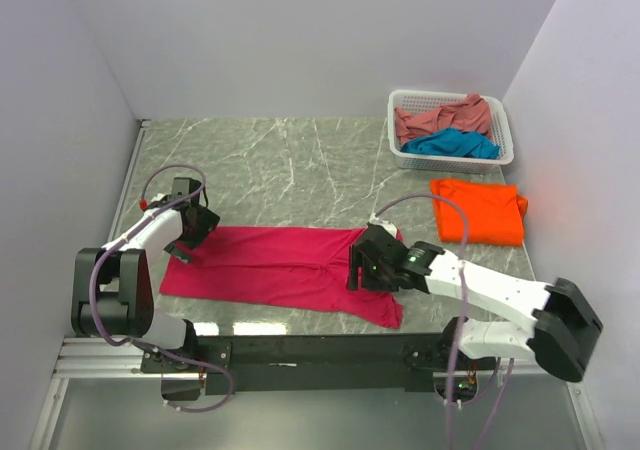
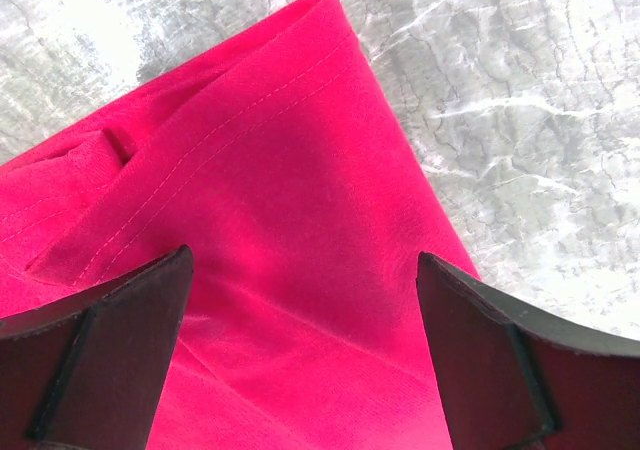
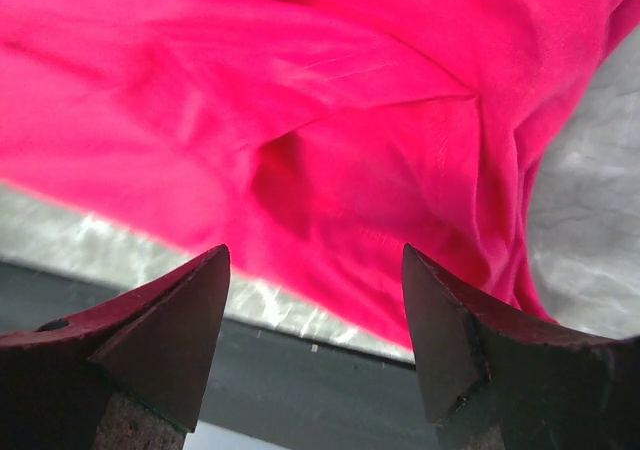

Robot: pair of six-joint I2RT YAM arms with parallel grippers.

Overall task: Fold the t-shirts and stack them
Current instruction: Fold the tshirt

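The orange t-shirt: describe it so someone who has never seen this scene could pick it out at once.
Find the white lattice basket at the far right of the marble table. The orange t-shirt lies just in front of it. It alone is folded into a rectangle; the salmon t-shirt and teal t-shirt sit crumpled in the basket, the magenta t-shirt lies part-folded in a long strip.

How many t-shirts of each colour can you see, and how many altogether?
Magenta-pink t-shirt, part-folded on the table: 1
Orange t-shirt, folded: 1
Teal-blue t-shirt, in the white basket: 1
Salmon-pink t-shirt, in the basket: 1
Total: 4
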